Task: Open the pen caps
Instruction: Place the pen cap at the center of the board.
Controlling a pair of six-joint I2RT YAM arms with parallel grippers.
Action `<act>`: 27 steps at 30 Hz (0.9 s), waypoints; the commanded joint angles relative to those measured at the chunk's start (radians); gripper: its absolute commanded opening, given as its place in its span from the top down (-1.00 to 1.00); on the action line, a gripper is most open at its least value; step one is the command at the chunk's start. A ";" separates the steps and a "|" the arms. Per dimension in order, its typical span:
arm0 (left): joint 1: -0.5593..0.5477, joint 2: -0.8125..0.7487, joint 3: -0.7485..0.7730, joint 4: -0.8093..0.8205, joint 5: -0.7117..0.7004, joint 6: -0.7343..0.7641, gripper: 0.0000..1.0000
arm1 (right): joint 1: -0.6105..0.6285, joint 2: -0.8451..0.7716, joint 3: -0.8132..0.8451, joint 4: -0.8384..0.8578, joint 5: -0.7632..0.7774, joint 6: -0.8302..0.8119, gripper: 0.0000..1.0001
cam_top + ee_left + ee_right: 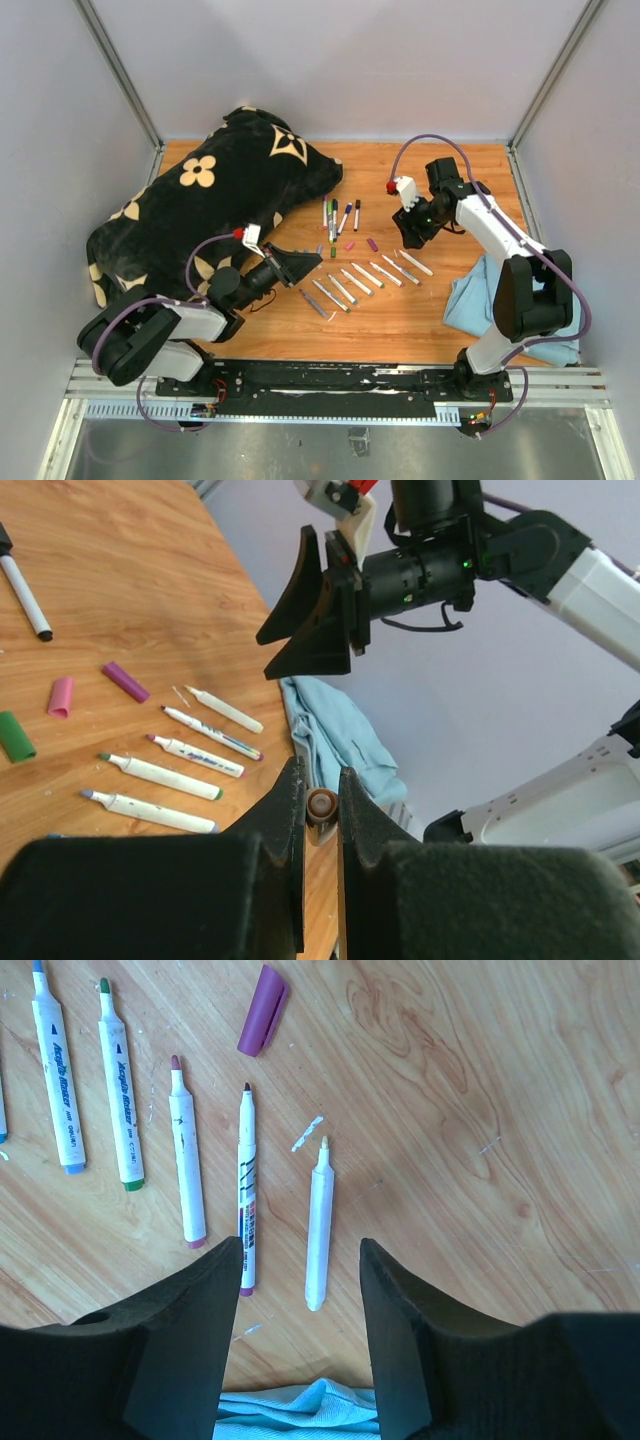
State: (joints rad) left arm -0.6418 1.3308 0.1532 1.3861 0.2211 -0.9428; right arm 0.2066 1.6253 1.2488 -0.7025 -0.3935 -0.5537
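A: Already off, purple cap (125,681), pink cap (61,696) and green cap (14,735) lie loose on table (150,560) beside uncapped markers (160,775).
B: Grippers?
A: Closed left gripper (320,775) pinches small round piece (321,805), cap or barrel unclear. The right gripper (300,1248) hangs spread above markers.

A robotics lab test cell: plain pale walls (330,60) framed by aluminium corner posts (118,70) box in a small wooden tabletop (400,330), and two robot arms (500,235) trailing exposed purple cables (425,140) are bolted to a black mounting rail (330,378) at its near edge
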 commanded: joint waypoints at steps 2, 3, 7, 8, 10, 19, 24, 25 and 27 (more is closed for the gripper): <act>-0.053 0.093 0.073 0.022 -0.037 0.039 0.99 | -0.006 -0.054 -0.010 0.017 -0.024 0.011 -0.04; -0.062 0.113 0.087 0.020 -0.041 0.041 0.99 | -0.008 -0.058 -0.013 0.022 -0.024 0.012 -0.05; -0.095 0.187 0.153 -0.002 -0.065 0.057 0.99 | -0.011 -0.079 -0.020 0.036 -0.025 0.015 -0.07; -0.102 0.204 0.170 -0.017 -0.073 0.063 0.99 | -0.014 -0.082 -0.021 0.039 -0.025 0.017 -0.07; -0.115 0.236 0.204 -0.050 -0.089 0.076 0.99 | -0.018 -0.091 -0.024 0.045 -0.025 0.020 -0.07; -0.148 0.344 0.335 -0.165 -0.158 0.121 0.99 | -0.040 -0.126 -0.039 0.074 -0.027 0.034 -0.08; -0.154 0.384 0.401 -0.219 -0.183 0.138 1.00 | -0.051 -0.130 -0.042 0.080 -0.025 0.038 -0.08; -0.154 0.391 0.421 -0.237 -0.188 0.138 0.99 | -0.052 -0.130 -0.042 0.081 -0.025 0.040 -0.08; -0.155 0.419 0.473 -0.298 -0.199 0.141 0.99 | -0.056 -0.134 -0.044 0.086 -0.024 0.044 -0.08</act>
State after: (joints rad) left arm -0.7876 1.7180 0.5583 1.1606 0.0586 -0.8330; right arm 0.1730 1.5181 1.2186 -0.6281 -0.4034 -0.5270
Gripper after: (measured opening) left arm 0.109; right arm 0.541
